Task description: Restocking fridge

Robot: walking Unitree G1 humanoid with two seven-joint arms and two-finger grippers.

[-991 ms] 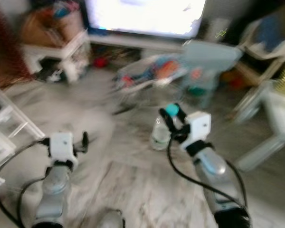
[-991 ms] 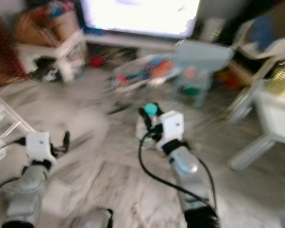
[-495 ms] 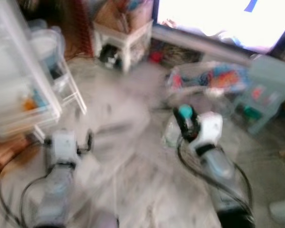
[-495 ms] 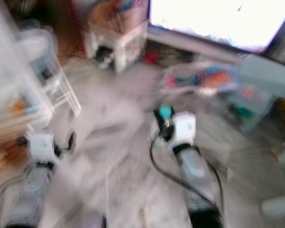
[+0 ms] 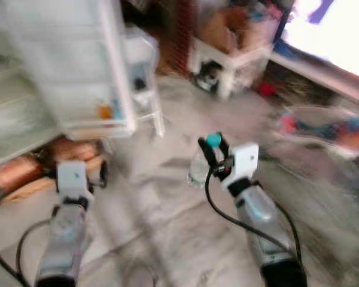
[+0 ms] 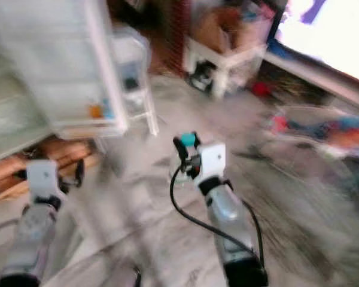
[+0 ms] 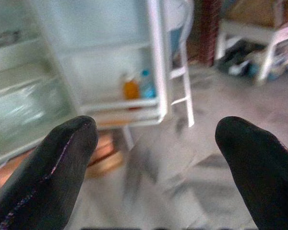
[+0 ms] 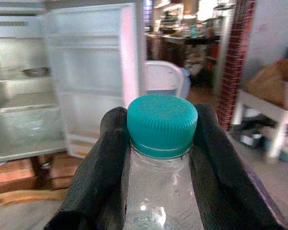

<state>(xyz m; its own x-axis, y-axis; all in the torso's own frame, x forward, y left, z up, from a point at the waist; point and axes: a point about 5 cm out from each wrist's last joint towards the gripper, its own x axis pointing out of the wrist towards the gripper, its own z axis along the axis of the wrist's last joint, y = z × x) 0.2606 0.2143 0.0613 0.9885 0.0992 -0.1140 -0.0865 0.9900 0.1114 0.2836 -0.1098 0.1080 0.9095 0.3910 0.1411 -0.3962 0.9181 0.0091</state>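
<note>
Both silver arms reach forward. The right tool [image 5: 210,156] has its fingers closed tight around something, while the left tool [image 7: 156,167] hangs spread wide, holding nothing.

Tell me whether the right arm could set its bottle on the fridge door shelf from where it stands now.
Probably not yet. The right gripper is shut on the bottle over open floor, and the fridge door shelf, holding an orange bottle, lies ahead and to the left. Nothing blocks the way, but the robot likely must step closer.
</note>
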